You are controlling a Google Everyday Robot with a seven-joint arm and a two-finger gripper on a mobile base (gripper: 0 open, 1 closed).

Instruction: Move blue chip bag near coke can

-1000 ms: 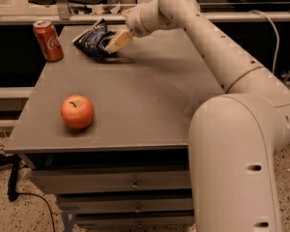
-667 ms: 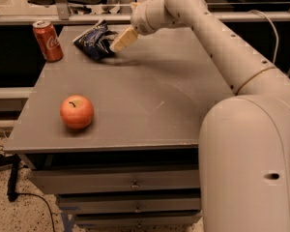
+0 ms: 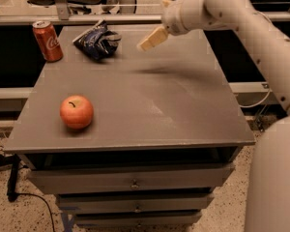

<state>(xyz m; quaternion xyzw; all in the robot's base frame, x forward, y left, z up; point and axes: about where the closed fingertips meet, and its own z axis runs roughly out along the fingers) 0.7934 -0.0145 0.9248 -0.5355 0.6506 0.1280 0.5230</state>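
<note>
The blue chip bag (image 3: 96,41), dark navy and crumpled, lies on the grey table top (image 3: 183,110) at the back left. The coke can (image 3: 47,40) stands upright at the back left corner, a short gap to the left of the bag. My gripper (image 3: 151,39) hangs above the back middle of the table, to the right of the bag and apart from it. It holds nothing.
A red apple (image 3: 77,112) sits at the front left of the table. The table is a cabinet with drawers (image 3: 135,182) below. A rail (image 3: 111,18) runs behind the table. My white arm (image 3: 261,37) fills the right side.
My gripper has moved away from the chip bag and drawn back to the right and upward. The bag stays near the can.
</note>
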